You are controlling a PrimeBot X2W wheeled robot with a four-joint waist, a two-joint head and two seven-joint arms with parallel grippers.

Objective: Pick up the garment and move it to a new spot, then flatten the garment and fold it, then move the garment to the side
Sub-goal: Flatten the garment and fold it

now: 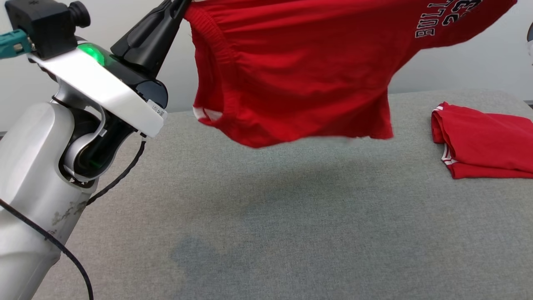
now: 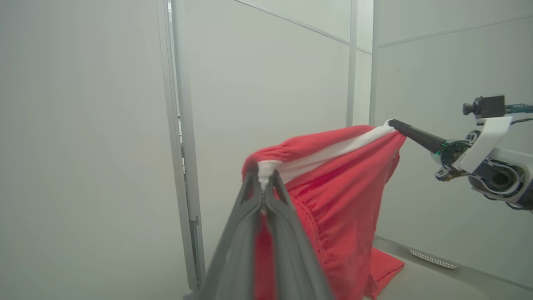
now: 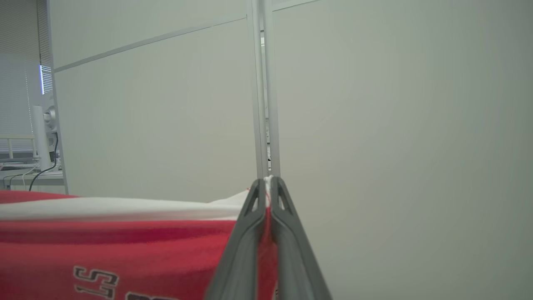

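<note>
The red garment (image 1: 291, 75) hangs in the air over the grey table (image 1: 266, 216). L claw (image 2: 263, 183) is pinched tight on one end of its white top edge. R claw (image 3: 266, 185) is pinched tight on the other end, w/ the edge pulled straight btwn them. The cloth is soft & thin, w/ wrinkles & big letters. The table top is rough woven fabric. A 2nd red garment (image 1: 483, 141), folded flat, lies on the table's right side.
</note>
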